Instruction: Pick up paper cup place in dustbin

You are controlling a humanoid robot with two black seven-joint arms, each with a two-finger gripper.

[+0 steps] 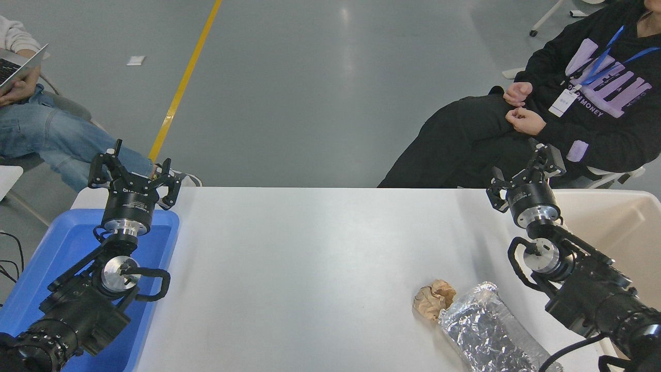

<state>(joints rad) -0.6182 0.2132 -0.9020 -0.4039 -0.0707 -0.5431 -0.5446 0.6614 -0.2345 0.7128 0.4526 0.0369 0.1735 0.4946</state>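
The table (310, 258) has a smooth white top with a soft, half-matt shine. The dustbin (625, 227) looks like smooth beige plastic, and the tray (57, 243) like glossy blue plastic. The flat bag is of wrinkled silver foil that shines brightly. The paper ball (435, 298) is brown, crumpled and matt. Both arms are matt black with polished metal rings. The floor (310, 93) is grey and glossy.
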